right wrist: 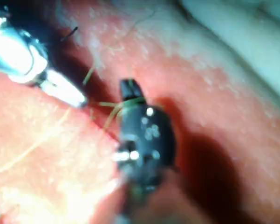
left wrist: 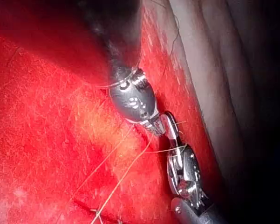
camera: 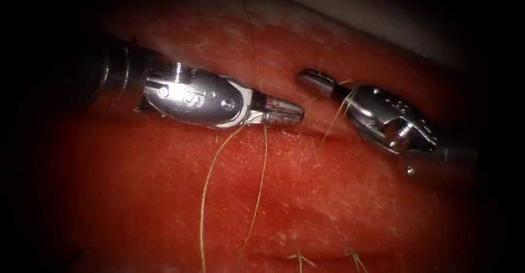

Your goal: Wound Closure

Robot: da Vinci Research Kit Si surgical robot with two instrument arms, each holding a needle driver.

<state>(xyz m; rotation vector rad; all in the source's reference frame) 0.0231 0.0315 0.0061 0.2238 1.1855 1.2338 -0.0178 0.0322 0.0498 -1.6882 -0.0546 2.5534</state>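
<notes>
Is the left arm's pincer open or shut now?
Shut. In the endoscope view the left pincer has its jaws pressed together, with no gap between them. Thread hangs beside it; whether it is clamped, cannot tell.

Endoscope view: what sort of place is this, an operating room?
Likely a suturing practice bench, not surgery: two small metal tools, left tool and right tool, work over red tissue, with yellowish thread trailing across it.

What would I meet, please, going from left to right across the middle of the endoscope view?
Left tool lying on the tissue → thread strands hanging below it → thread strand wrapped at the right tool's neck → right tool.
</notes>
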